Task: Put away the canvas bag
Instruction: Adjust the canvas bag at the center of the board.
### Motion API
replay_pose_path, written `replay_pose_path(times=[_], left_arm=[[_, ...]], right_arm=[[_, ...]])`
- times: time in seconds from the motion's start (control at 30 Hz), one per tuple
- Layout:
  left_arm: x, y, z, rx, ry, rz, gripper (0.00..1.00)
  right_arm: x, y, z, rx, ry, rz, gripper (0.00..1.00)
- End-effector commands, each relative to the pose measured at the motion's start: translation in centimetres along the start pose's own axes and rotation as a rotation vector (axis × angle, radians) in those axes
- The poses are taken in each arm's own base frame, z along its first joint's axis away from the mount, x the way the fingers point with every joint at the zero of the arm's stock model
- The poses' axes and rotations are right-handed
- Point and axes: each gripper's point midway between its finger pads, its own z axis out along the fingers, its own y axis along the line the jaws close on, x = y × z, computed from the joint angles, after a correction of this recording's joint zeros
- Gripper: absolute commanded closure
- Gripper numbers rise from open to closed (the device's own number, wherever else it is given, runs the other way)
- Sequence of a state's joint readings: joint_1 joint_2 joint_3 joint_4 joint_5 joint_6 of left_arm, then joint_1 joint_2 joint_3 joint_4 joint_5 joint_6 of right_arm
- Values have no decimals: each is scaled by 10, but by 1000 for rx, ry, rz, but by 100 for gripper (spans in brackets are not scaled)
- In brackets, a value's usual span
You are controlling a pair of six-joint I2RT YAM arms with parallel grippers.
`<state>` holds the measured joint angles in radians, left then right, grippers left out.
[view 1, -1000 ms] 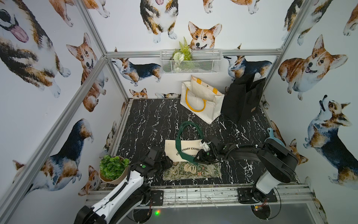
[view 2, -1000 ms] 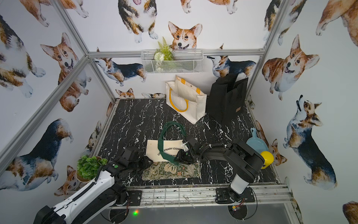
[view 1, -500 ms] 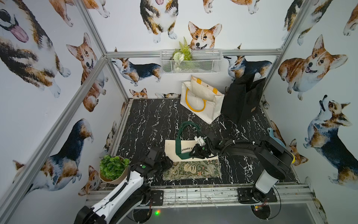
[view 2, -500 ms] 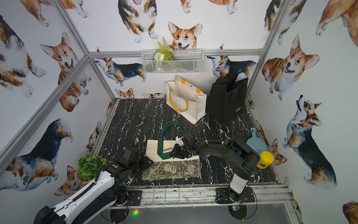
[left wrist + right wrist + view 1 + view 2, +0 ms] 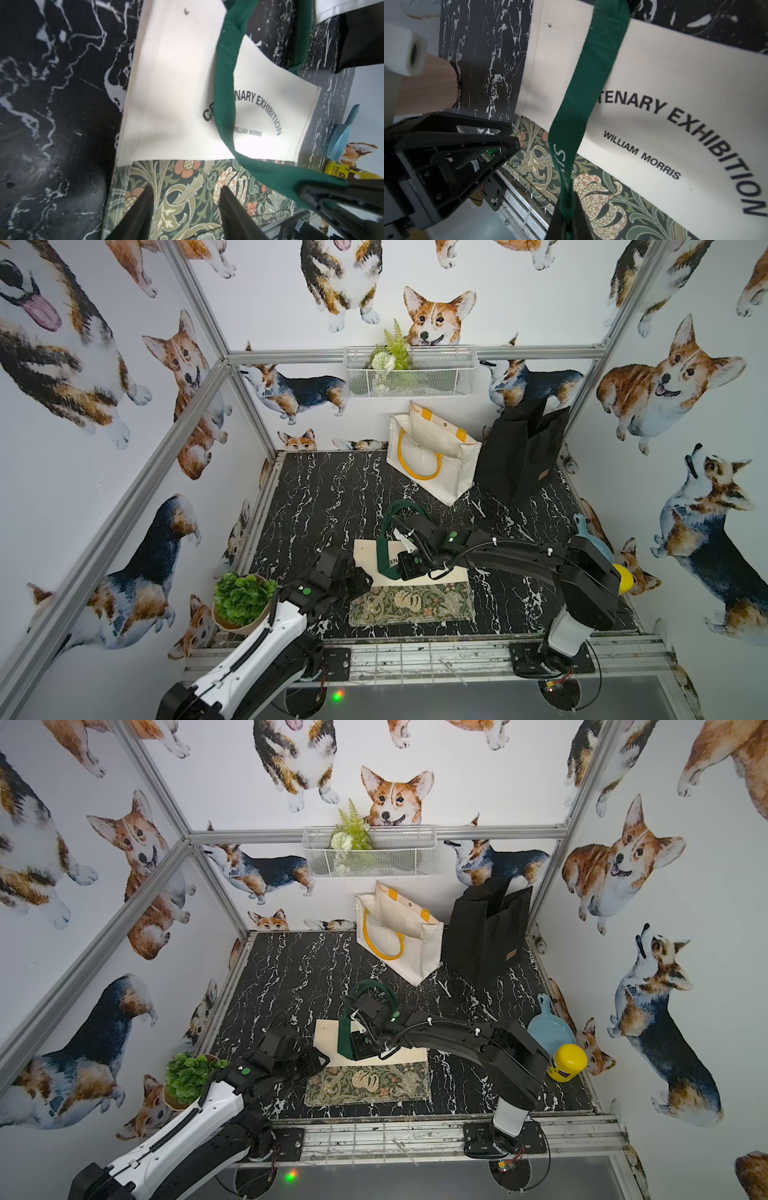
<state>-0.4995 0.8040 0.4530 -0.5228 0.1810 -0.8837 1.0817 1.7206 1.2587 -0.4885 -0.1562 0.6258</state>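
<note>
Centrally, a cream canvas tote bag (image 5: 365, 552) with a floral-printed lower band and dark green webbing straps lies flat on the black, white-veined marble tabletop (image 5: 324, 497). It is near the front edge, with its lettered face up. The right gripper (image 5: 568, 216) is pinched closed on one green strap (image 5: 583, 93), which is lifted off the bag's cream face and runs up into the jaws. The left gripper (image 5: 185, 199) is poised over the floral band at the bag's left front corner, jaws partway apart and holding nothing. Whether its fingertips touch the cloth cannot be told. Well behind the flat bag, an upright white tote with yellow handles (image 5: 432, 460) and a black fabric bag (image 5: 519, 456) stand side by side at the back wall. A potted green plant (image 5: 241, 601) sits at the table's left front corner.
</note>
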Motion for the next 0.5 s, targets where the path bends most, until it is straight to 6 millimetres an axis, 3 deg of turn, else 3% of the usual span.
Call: replay_pose_path(times=[0.0, 0.13, 0.47], left_arm=[[-6, 6, -9, -64, -16, 47, 48], [-18, 10, -20, -108, -44, 43, 49], [-47, 31, -54, -236, -126, -41, 48]], right_arm=[[8, -22, -11, 203, 21, -173, 98], [3, -14, -18, 271, 2, -309, 97], [9, 1, -10, 380, 31, -523, 97]])
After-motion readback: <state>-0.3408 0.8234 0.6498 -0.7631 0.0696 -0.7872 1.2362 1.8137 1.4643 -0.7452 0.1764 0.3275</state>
